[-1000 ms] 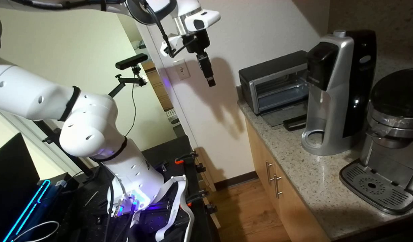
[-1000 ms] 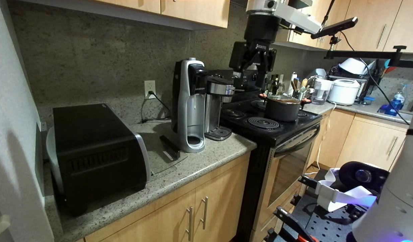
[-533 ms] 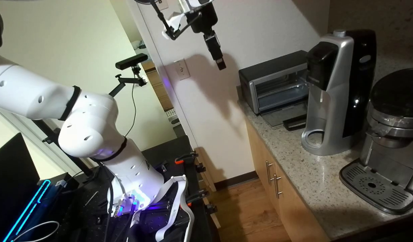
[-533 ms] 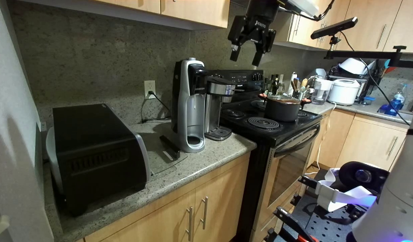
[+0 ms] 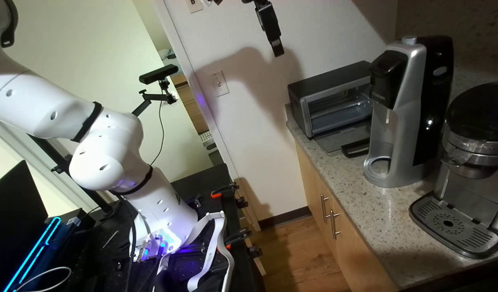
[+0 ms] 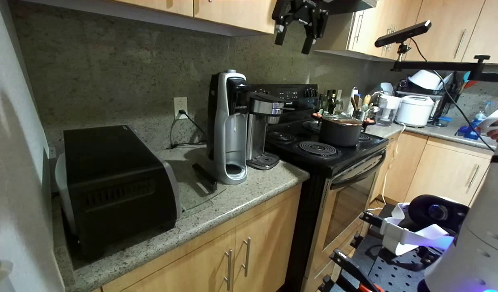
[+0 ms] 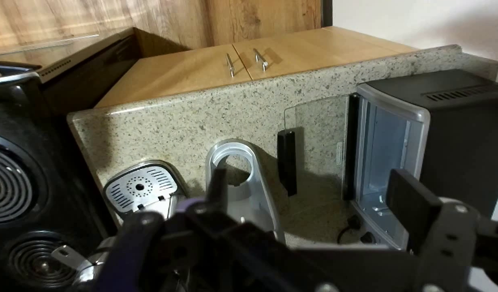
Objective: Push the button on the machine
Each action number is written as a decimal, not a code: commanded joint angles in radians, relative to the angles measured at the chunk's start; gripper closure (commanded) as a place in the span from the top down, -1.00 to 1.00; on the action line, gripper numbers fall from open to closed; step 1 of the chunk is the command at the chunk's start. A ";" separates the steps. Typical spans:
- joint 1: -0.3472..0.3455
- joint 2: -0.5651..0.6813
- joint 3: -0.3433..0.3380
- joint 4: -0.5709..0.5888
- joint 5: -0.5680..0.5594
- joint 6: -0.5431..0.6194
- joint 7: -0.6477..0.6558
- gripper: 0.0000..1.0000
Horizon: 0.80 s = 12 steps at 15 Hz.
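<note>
The machine (image 5: 400, 134) is a tall, narrow coffee maker with a curved silver front column and black body. It stands upright on the counter in both exterior views (image 6: 221, 134). A round silver knob (image 5: 409, 39) sits on its top, also seen in an exterior view (image 6: 231, 71). In the wrist view the machine's silver base ring (image 7: 253, 178) shows; its upper part is hidden behind the gripper. My gripper (image 6: 293, 44) is open and empty, held well above the machine's top and apart from it. Its fingers also show in an exterior view (image 5: 277, 48) and the wrist view (image 7: 307, 178).
A low toaster oven (image 6: 119, 182) with its glass door down stands beside the machine. A round dark-topped appliance (image 5: 475, 134) with a silver base stands on its other side. A stove with a pot (image 6: 340, 133) is beyond. Upper cabinets (image 6: 236, 14) hang near the gripper.
My gripper has risen steadily, staying open, and its upper part has left the top of both exterior views. A hand with a white object has appeared at an exterior view's right edge.
</note>
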 commanded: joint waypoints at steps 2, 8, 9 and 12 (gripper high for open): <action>-0.031 0.117 -0.008 0.203 0.004 -0.143 -0.011 1.00; -0.056 0.199 -0.033 0.347 -0.010 -0.204 -0.031 1.00; -0.054 0.203 -0.034 0.352 -0.006 -0.215 -0.042 1.00; -0.058 0.179 -0.028 0.307 -0.005 -0.170 -0.020 1.00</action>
